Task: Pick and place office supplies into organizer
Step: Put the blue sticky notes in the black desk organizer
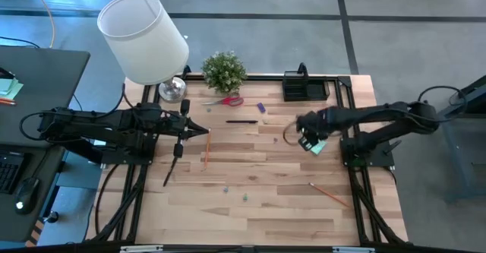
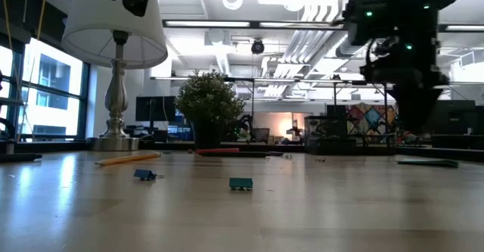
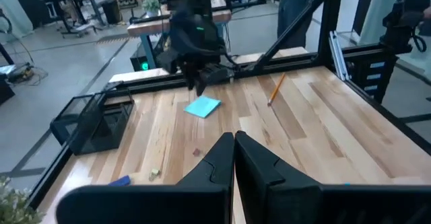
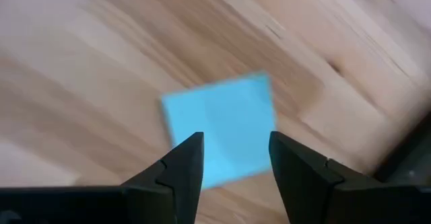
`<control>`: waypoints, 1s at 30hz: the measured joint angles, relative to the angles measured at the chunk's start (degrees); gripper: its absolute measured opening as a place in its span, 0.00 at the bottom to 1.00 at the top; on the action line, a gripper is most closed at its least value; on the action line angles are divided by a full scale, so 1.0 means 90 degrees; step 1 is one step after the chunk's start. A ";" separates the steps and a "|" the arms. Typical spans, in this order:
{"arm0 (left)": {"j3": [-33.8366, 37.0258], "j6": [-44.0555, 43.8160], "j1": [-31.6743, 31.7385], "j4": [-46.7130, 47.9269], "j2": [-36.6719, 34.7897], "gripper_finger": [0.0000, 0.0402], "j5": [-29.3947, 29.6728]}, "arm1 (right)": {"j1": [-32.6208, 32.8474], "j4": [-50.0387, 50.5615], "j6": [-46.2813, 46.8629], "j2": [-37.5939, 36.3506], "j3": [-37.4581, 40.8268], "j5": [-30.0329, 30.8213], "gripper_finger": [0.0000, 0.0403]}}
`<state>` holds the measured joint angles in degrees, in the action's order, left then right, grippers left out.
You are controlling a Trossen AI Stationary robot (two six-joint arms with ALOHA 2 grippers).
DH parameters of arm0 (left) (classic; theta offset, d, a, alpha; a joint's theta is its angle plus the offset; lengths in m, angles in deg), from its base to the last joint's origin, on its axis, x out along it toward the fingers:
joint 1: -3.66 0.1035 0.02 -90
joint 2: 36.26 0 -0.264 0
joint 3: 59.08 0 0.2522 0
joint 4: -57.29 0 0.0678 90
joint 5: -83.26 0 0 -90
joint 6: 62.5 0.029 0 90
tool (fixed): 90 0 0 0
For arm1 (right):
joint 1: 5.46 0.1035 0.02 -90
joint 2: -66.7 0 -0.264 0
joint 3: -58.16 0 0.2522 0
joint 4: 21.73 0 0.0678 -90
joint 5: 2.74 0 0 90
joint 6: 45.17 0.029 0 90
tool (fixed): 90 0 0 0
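Low view: we see the lamp (image 2: pixel 115 63) left, the potted plant (image 2: pixel 209 104) mid-table, an orange pencil (image 2: pixel 127 160) lying in front of the lamp, two small pieces (image 2: pixel 240 184) nearer the camera. One dark arm (image 2: pixel 401 48) hangs over the flat sticky-note pad (image 2: pixel 428 162), right.

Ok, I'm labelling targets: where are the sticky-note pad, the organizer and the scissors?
sticky-note pad (image 4: pixel 222 126), right wrist view, middle of its top sheet.
organizer (image 1: pixel 306 86), high view, its rim.
scissors (image 1: pixel 226 100), high view, red handles.
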<state>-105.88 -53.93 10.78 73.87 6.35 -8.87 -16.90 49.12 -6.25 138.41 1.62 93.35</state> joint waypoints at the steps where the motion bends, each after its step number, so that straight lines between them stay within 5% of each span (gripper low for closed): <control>1: 0.0000 0.0010 0.0000 -0.0004 0.0000 0.00 0.0000 | -0.0295 -0.0070 -0.0486 -0.0035 0.0000 -0.0230 0.39; 10: 0.0000 0.0090 0.0000 0.0011 0.0000 0.00 0.0001 | -0.2661 -0.0385 -0.2877 0.0244 0.0172 -0.1537 0.38; 19: 0.0000 0.0166 0.0000 0.0290 0.0002 0.00 0.0019 | -0.2806 -0.1233 -0.3484 0.0624 0.0561 -0.2205 0.46; 30: 0.0000 0.0116 0.0000 0.0329 0.0002 0.00 0.0020 | -0.2997 -0.1233 -0.3452 0.1395 0.0535 -0.2104 0.37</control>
<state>-105.88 -52.89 10.78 76.83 6.37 -8.69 -43.87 38.02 -37.32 150.96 6.43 74.42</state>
